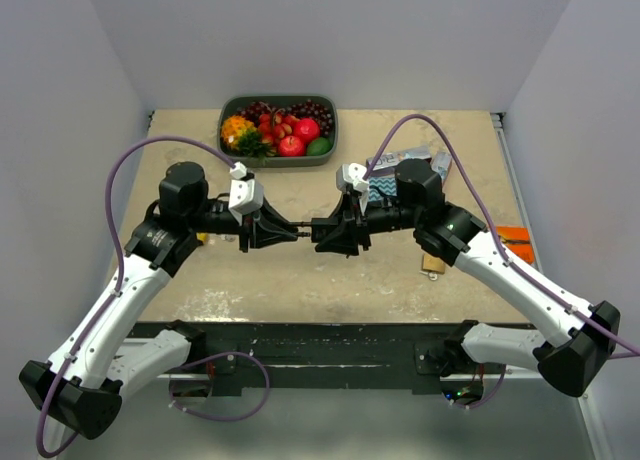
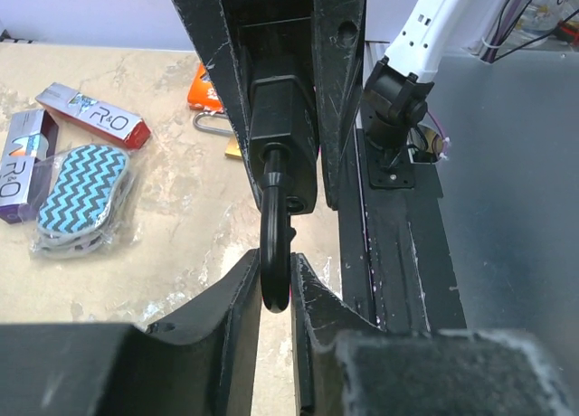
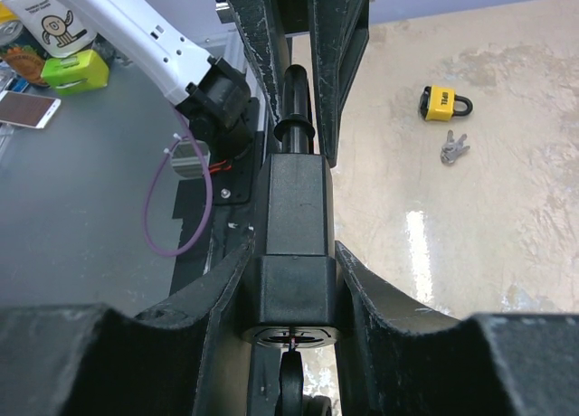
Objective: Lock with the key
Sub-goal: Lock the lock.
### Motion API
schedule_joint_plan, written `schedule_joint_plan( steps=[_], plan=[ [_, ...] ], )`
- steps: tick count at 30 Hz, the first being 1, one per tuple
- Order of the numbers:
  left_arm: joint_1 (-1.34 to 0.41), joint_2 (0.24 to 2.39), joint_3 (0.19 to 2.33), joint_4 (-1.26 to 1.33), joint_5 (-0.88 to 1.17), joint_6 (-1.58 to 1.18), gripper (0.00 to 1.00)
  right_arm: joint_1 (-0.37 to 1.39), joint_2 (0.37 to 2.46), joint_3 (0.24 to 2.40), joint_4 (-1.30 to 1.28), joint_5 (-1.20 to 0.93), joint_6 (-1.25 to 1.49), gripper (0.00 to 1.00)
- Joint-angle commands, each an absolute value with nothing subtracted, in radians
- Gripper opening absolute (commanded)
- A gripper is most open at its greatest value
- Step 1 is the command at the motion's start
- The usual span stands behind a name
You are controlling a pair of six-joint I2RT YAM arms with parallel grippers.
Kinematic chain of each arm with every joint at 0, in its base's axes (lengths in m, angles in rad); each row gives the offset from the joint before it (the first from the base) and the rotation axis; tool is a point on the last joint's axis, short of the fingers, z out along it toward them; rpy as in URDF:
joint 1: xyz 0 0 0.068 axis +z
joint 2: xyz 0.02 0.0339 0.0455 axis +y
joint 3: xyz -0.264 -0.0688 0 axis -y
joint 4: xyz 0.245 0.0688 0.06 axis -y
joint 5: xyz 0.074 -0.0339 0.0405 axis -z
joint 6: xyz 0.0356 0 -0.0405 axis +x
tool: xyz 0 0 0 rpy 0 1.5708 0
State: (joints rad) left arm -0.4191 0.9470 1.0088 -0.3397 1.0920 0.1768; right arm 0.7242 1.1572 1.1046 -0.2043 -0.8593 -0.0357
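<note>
A black padlock (image 3: 294, 208) is held in mid-air over the table between my two grippers. My right gripper (image 3: 291, 250) is shut on its body, which also shows in the left wrist view (image 2: 282, 127). My left gripper (image 2: 274, 269) is shut on the padlock's black shackle (image 2: 275, 253). A dark-headed key (image 3: 291, 380) sits in the keyhole at the near end of the body. In the top view the left gripper (image 1: 290, 230) and the right gripper (image 1: 322, 231) meet tip to tip, and the lock is mostly hidden between them.
A yellow padlock (image 3: 446, 102) and loose keys (image 3: 454, 146) lie on the table. A brass padlock (image 1: 432, 265) lies by the right arm. A fruit bowl (image 1: 332, 132) stands at the back. Packets (image 2: 90, 116) and a zigzag pouch (image 2: 83, 194) lie back right.
</note>
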Motion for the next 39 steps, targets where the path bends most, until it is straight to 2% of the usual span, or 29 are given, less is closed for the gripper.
schedule_joint_plan(
  steps=[1, 8, 11, 12, 13, 23, 29, 33, 39],
  plan=[
    [-0.413, 0.94, 1.014, -0.35, 1.129, 0.202, 0.22, 0.723, 1.118, 1.123, -0.129, -0.897, -0.049, 0.0],
    [-0.413, 0.939, 1.026, -0.399, 1.124, 0.247, 0.22, 0.723, 1.117, 1.126, -0.147, -0.9, -0.061, 0.0],
    [-0.414, 0.94, 1.025, -0.382, 1.132, 0.239, 0.1, 0.722, 1.12, 1.126, -0.144, -0.893, -0.063, 0.0],
    [-0.414, 0.942, 1.023, -0.37, 1.146, 0.232, 0.02, 0.723, 1.121, 1.126, -0.137, -0.893, -0.063, 0.0],
    [-0.414, 0.942, 1.022, -0.341, 1.153, 0.206, 0.0, 0.723, 1.123, 1.124, -0.133, -0.893, -0.064, 0.0],
    [-0.564, 0.968, 0.95, -0.037, 1.103, -0.058, 0.0, 0.741, 1.169, 1.123, -0.071, -0.907, -0.061, 0.0],
    [-0.574, 0.994, 0.911, 0.202, 1.129, -0.279, 0.0, 0.761, 1.18, 1.114, -0.051, -0.91, -0.066, 0.0],
    [-0.581, 1.008, 0.897, 0.239, 1.125, -0.304, 0.0, 0.779, 1.184, 1.114, -0.035, -0.922, -0.063, 0.0],
    [-0.617, 1.049, 0.884, 0.449, 1.1, -0.402, 0.0, 0.845, 1.212, 1.097, -0.005, -0.923, -0.06, 0.0]
  ],
)
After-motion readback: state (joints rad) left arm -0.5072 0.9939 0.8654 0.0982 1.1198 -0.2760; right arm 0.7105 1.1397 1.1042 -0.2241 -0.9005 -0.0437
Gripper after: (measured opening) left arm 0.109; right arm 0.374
